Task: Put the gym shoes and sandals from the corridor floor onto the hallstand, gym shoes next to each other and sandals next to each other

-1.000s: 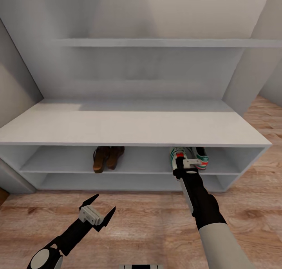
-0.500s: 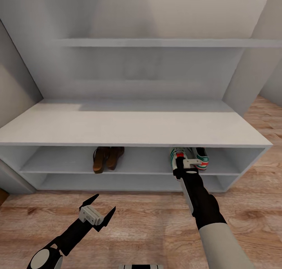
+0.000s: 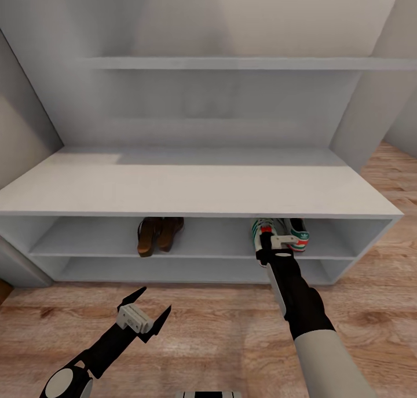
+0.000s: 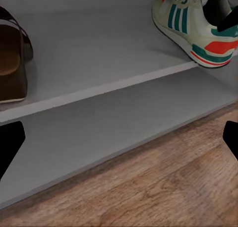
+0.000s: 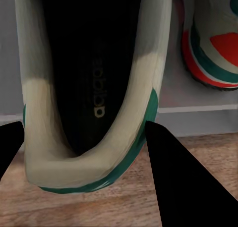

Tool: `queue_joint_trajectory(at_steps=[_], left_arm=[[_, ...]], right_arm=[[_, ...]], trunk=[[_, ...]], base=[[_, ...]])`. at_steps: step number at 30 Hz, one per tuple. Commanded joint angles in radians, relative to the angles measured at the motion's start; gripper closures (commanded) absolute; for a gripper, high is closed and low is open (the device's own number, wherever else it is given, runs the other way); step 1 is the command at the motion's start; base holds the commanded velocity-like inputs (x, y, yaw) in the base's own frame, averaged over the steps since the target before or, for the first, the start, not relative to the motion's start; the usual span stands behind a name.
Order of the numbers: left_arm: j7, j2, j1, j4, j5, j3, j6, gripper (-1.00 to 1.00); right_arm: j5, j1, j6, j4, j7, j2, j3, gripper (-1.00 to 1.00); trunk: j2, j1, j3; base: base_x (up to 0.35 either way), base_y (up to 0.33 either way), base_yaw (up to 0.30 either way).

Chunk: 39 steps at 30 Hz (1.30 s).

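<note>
While right gripper (image 3: 265, 236) reaches into hallstand (image 3: 197, 189) upper shelf, task looks almost finished. Two sandals (image 3: 159, 234) side by side on shelf, left part. Two gym shoes (image 3: 281, 233) together at right; one shoe's heel between right fingers, whether clamped or released cannot tell. Left gripper (image 3: 142, 317) spread wide, empty, above corridor floor (image 3: 220, 334). Remaining: let go, withdraw. Insole lettering (image 5: 99, 95) resembles "adidas".

A home corridor: grey shoe rack (image 3: 197, 189) holding shoes, wood-plank floor (image 3: 220, 328).
</note>
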Motion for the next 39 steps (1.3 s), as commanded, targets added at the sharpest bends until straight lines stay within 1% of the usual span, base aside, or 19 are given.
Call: queue_joint_trajectory(at_steps=[1,13,39], left_arm=[[0.000,0.000,0.000,0.000,0.000,0.000,0.000,-1.00],[-0.001,0.000,0.000,0.000,0.000,-0.001,-0.001,-1.00],[-0.001,0.000,0.000,0.000,0.000,-0.001,-0.001,-1.00]], right_arm=[[0.009,0.000,0.001,0.092,-0.001,0.000,-0.001,1.00],[0.009,0.000,0.001,0.092,-0.001,0.000,-0.001,1.00],[0.009,0.000,0.001,0.092,-0.001,-0.002,-0.002,1.00]], trunk=[[0.000,0.000,0.000],[0.000,0.000,0.000],[0.000,0.000,0.000]], base=[[0.099,0.000,0.000],[0.132,0.000,0.000],[0.023,0.000,0.000]])
